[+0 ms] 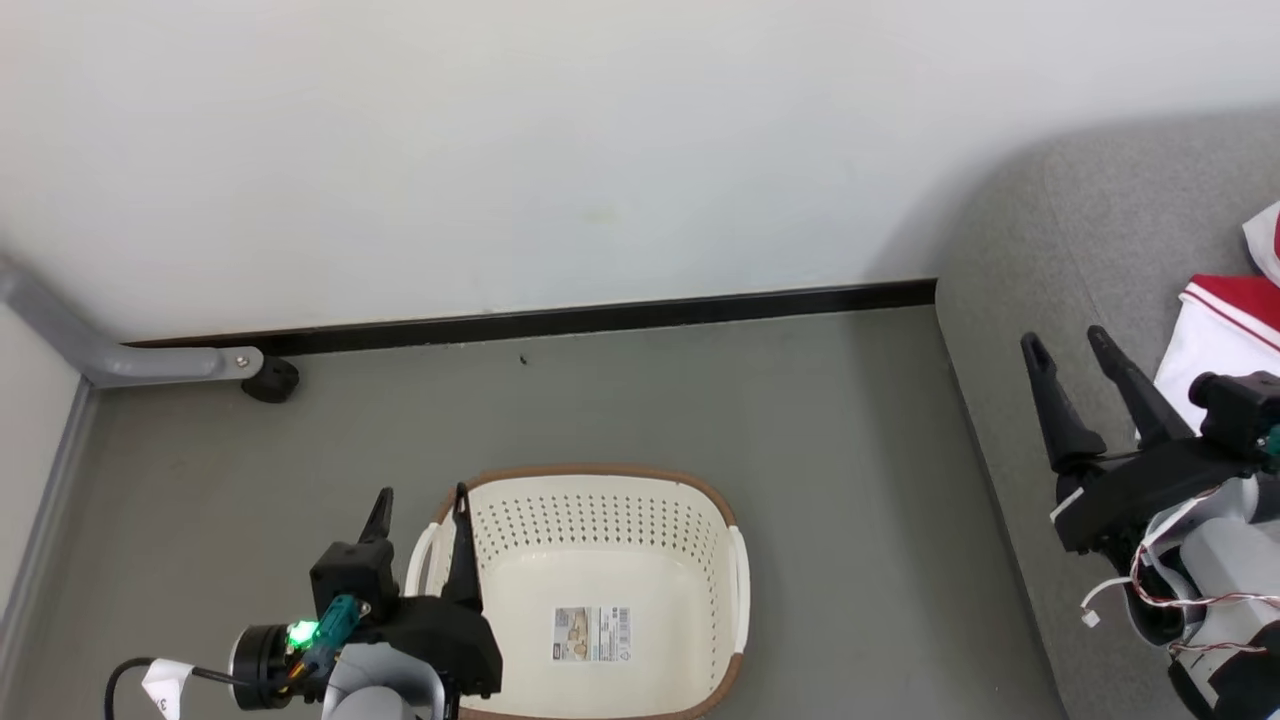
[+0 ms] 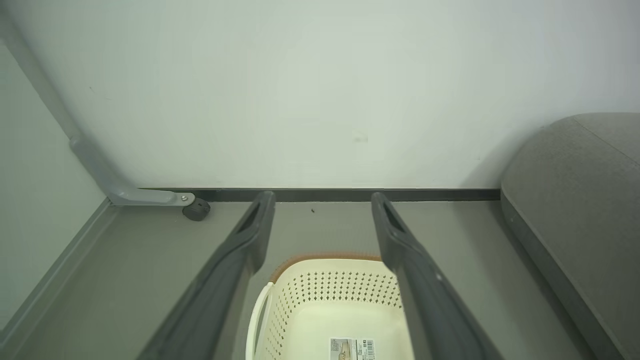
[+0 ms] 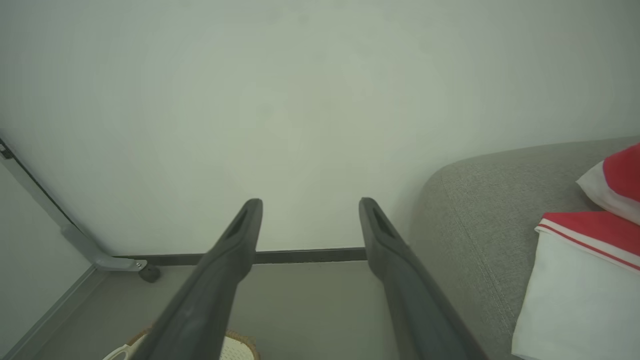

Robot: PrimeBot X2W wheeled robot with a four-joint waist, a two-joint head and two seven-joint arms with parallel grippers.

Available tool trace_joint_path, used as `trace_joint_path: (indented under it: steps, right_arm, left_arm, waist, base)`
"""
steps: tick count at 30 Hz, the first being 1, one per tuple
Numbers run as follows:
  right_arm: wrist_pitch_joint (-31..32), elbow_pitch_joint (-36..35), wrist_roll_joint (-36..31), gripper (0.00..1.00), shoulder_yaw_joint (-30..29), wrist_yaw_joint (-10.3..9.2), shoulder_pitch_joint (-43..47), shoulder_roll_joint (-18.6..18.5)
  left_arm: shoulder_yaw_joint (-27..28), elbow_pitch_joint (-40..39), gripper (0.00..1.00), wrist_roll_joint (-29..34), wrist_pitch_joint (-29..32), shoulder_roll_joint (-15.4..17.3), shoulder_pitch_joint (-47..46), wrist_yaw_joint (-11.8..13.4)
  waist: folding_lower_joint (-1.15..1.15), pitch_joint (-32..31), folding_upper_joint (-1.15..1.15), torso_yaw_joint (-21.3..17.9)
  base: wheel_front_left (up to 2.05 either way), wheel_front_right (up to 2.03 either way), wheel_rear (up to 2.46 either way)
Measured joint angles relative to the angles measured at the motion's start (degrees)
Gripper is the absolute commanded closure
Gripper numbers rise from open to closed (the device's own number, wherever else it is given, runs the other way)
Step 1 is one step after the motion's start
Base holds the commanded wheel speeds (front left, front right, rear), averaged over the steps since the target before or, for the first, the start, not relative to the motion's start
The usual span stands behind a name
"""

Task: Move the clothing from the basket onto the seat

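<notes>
The cream perforated basket (image 1: 690, 520) stands on the floor with a brown rim; only a barcode sticker lies inside it. In the left wrist view its far wall (image 2: 345, 290) sits between my fingers. Red and white clothing (image 1: 1225, 340) lies on the grey seat (image 1: 1060, 300) at the right, also seen as clothing (image 3: 575, 280) on the seat (image 3: 475, 220). My left gripper (image 1: 420, 495) hangs open over the basket's left rim, holding nothing. My right gripper (image 1: 1068, 340) is open above the seat's left edge, just left of the clothing, empty.
A white wall with a black baseboard (image 1: 600, 318) runs behind the basket. A grey metal leg with a black caster (image 1: 270, 380) stands at the far left. Grey floor (image 1: 840, 420) lies between basket and seat.
</notes>
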Motion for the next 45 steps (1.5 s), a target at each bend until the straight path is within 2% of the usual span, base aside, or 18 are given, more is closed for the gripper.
trace_joint_path:
  steps: [9, 17, 20, 36, 45]
  right_arm:
    - [0.0, -4.7, -2.6, 0.0, -0.5, -0.92, 4.6, 2.6]
    - [0.0, -7.6, -4.4, 0.0, -0.9, -1.74, 9.5, 4.2]
    - [0.0, -8.6, -5.0, 0.0, -1.6, -2.7, 11.3, 4.4]
    - [0.0, -11.4, -9.5, 0.0, -3.3, -5.13, 16.2, 5.0]
    - [0.0, -12.5, -10.8, 0.0, -4.4, -5.21, 17.2, 5.1]
  left_arm:
    - [5.4, -2.5, 0.0, 3.0, 0.0, 0.5, 3.9, 0.0]
    - [9.9, -4.7, 0.0, 6.1, 0.0, 0.7, 6.8, 0.0]
    - [11.0, -5.8, 0.0, 7.1, 0.0, 0.7, 7.9, 0.0]
    - [12.3, -11.1, 0.0, 10.3, 0.0, 0.6, 12.4, 0.0]
    - [11.4, -12.5, 0.0, 10.4, 0.0, 0.4, 14.5, 0.0]
  waist:
    - [0.0, -4.2, 0.0, 2.0]
    - [0.01, -5.1, 0.01, 2.2]
    - [0.01, -5.3, 0.01, 2.2]
    - [0.01, -5.7, 0.01, 1.4]
    - [0.01, -5.6, 0.01, 0.9]
  base:
    - [0.0, 0.0, 0.0]
    - [0.0, 0.0, 0.0]
    - [0.0, 0.0, 0.0]
    - [0.0, 0.0, 0.0]
    - [0.0, 0.0, 0.0]
